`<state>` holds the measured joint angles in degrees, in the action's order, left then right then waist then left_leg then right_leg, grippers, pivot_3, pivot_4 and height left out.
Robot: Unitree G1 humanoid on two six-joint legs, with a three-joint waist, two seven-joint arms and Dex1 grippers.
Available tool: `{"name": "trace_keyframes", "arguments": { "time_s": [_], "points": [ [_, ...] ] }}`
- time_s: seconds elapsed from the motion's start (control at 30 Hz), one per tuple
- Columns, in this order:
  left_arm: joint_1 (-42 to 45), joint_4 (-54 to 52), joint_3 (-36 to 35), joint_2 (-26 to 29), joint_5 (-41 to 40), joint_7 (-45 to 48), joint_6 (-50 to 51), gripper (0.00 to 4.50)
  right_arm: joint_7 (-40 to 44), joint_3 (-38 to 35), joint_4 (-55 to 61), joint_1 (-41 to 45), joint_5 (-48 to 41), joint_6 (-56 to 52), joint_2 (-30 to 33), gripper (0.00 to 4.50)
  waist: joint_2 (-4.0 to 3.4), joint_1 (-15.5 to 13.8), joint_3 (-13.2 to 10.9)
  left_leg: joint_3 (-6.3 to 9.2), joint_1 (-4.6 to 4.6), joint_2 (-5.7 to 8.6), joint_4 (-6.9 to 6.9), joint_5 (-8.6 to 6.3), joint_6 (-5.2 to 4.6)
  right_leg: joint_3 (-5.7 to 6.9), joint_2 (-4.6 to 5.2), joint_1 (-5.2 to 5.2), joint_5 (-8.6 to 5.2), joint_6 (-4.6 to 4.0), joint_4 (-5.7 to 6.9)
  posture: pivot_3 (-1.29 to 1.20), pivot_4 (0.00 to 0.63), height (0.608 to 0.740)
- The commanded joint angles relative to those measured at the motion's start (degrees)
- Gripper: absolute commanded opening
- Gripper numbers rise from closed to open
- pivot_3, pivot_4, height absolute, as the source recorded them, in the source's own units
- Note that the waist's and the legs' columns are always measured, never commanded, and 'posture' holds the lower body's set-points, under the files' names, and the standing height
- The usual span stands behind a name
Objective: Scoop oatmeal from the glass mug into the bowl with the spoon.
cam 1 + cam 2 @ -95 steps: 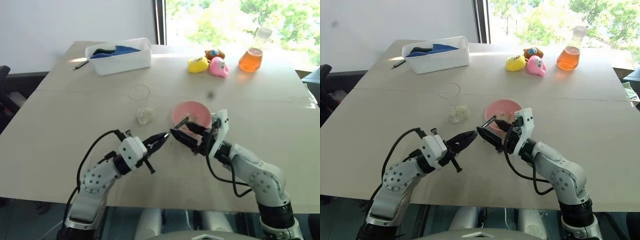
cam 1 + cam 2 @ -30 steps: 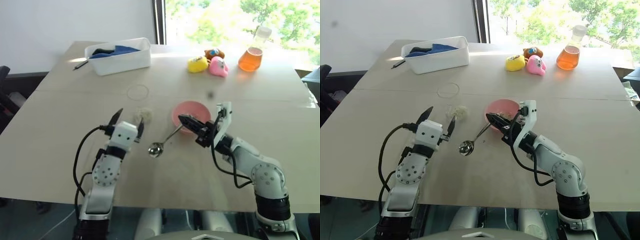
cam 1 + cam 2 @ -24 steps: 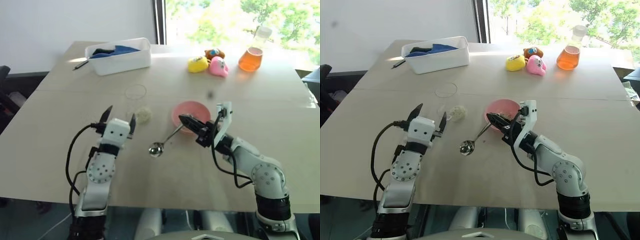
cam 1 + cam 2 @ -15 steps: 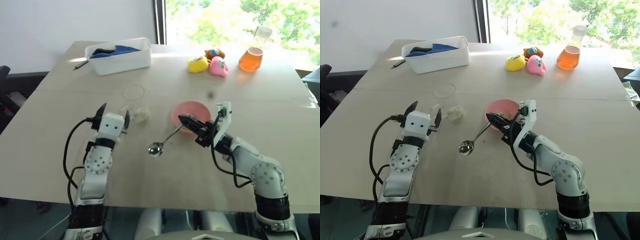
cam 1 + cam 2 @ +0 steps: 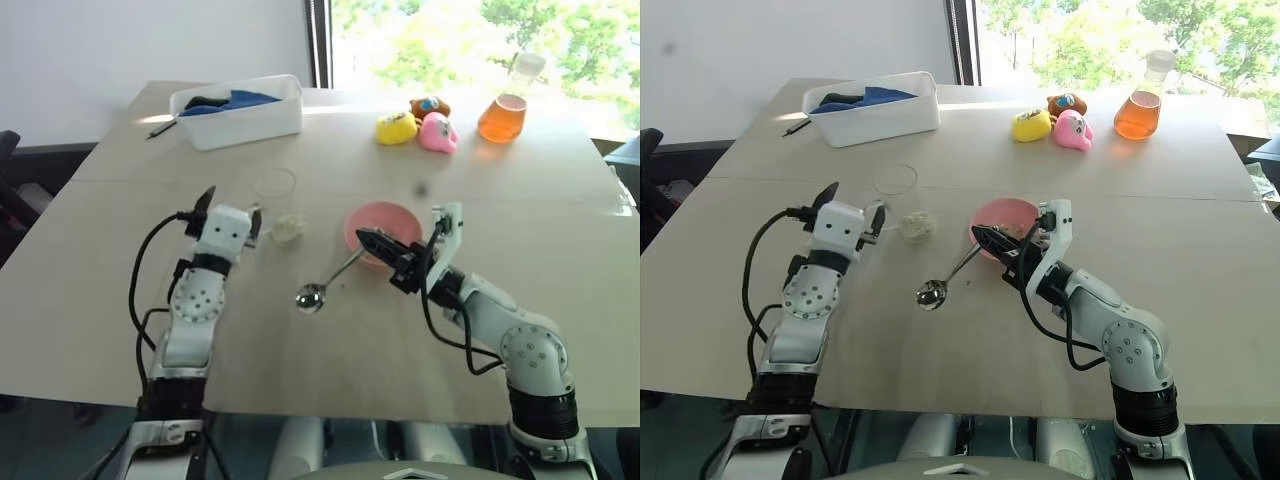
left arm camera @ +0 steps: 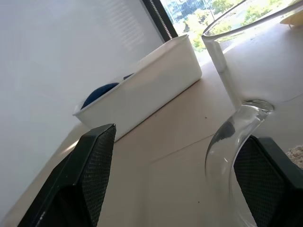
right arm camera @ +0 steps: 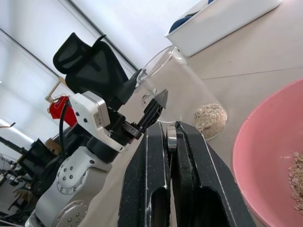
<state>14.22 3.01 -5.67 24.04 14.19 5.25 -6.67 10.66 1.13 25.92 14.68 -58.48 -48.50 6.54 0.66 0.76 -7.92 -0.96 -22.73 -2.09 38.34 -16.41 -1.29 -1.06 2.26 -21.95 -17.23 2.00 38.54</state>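
The glass mug [image 5: 906, 208] stands upright on the table [image 5: 1200, 260], with a small heap of oatmeal [image 5: 915, 224] at its bottom; its handle [image 6: 226, 142] curves between the two spread fingers of the left gripper [image 5: 852, 209], which touch neither side of it. The left gripper sits at the mug's 9 o'clock, jaws wide apart. At the mug's 3 o'clock lies the bowl [image 5: 1006, 222], pink and shallow, with a few flakes inside visible in the right wrist view. The right gripper [image 5: 985, 239] is over the bowl's near rim, fingers pressed together on the handle end of the spoon [image 5: 945, 280]. The spoon slants down from the gripper toward 7 o'clock, its oval bowl low over the table or resting on it, between mug and pink bowl but nearer the robot; contact cannot be judged.

Farther out, at the mug's 12 o'clock, a white tub [image 5: 878, 112] holds blue cloth [image 5: 868, 97], with a pen [image 5: 797, 128] just beside its left end. At 2 o'clock from the pink bowl sit three small toys [image 5: 1052, 122] and, beyond them, a flask of orange liquid [image 5: 1140, 103].
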Motion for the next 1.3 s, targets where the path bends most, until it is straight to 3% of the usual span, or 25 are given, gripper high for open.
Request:
{"name": "trace_keyframes", "arguments": {
  "time_s": [0.03, 0.27, 0.43, 0.7, 0.8, 0.87, 1.1, 1.3],
  "points": [
    [1.05, -2.34, 0.59, 1.58, 2.59, -0.64, 0.03, 3.79, 0.15, -0.77, 1.55, 0.35, -1.34, 0.85, -0.41, 0.0, 0.0, -0.01, 0.0, 0.0, 0.0, 0.0, 0.0, 0.0, 0.0, 0.0, 0.0, 0.0, 0.0, 0.0, 0.01, 0.0, 0.15, 0.74],
    [0.55, -3.8, 0.22, 2.28, 3.2, -0.61, 3.12, 3.79, 0.15, -0.76, 1.48, 0.23, -1.37, 0.85, -0.56, 0.0, 0.0, 0.0, 0.0, -0.04, 0.0, 0.0, 0.0, 0.0, 0.0, -0.01, 0.01, -0.01, 0.0, 0.0, 0.0, 0.0, 0.15, 0.74],
    [1.22, -4.02, 0.63, 2.52, 3.62, -0.76, 3.63, 1.74, 0.22, -0.74, 1.39, 0.22, -1.49, 0.78, -0.61, 0.0, 0.0, 0.01, 0.0, -0.03, 0.0, 0.0, 0.0, 0.0, 0.0, -0.03, 0.01, -0.02, 0.0, 0.0, 0.0, 0.0, 0.15, 0.74],
    [1.12, -3.5, 0.6, 1.78, 1.64, 0.4, 4.91, 1.74, -0.29, -0.66, 2.06, -0.4, -1.73, 0.76, -0.68, 0.0, 0.0, 0.0, 0.0, -0.04, -0.02, 0.0, 0.0, 0.0, 0.0, -0.03, 0.02, -0.03, 0.0, 0.0, 0.01, 0.0, 0.15, 0.74],
    [1.41, -2.98, 0.36, 1.25, 0.26, 0.88, 4.92, 0.9, -0.44, -0.67, 2.07, -0.36, -1.88, 0.75, -0.69, 0.0, 0.0, 0.0, 0.0, -0.04, -0.02, 0.0, 0.0, 0.0, 0.0, -0.03, 0.02, -0.03, 0.0, 0.0, 0.01, 0.0, 0.15, 0.74],
    [1.45, -2.66, 0.53, 1.14, -0.43, 1.41, 4.7, 0.08, -0.48, -0.65, 2.07, -0.35, -1.95, 0.77, -0.67, 0.0, 0.0, 0.0, 0.0, -0.04, -0.03, 0.0, 0.0, 0.0, 0.0, -0.04, 0.02, -0.05, 0.0, 0.0, 0.01, 0.0, 0.15, 0.74],
    [1.37, 0.43, 0.54, 0.97, -1.39, 1.02, 3.35, 0.08, -0.33, -0.53, 2.12, -0.08, -1.58, 1.06, -0.55, 0.0, 0.01, 0.0, 0.0, -0.12, -0.07, 0.0, 0.01, 0.0, 0.0, -0.08, 0.02, -0.18, 0.0, 0.0, 0.16, 0.0, 0.15, 0.74],
    [3.75, 3.92, 1.76, 1.75, -2.33, 1.64, -3.72, 0.08, 0.6, -1.87, 1.33, 4.0, 0.0, 2.03, 1.25, 0.0, 0.0, -0.09, 0.0, -0.14, -0.07, 0.01, 0.07, 0.0, 0.0, -0.04, 0.02, -0.2, 0.0, 0.0, 0.24, 0.0, 0.15, 0.74]
  ]
}}
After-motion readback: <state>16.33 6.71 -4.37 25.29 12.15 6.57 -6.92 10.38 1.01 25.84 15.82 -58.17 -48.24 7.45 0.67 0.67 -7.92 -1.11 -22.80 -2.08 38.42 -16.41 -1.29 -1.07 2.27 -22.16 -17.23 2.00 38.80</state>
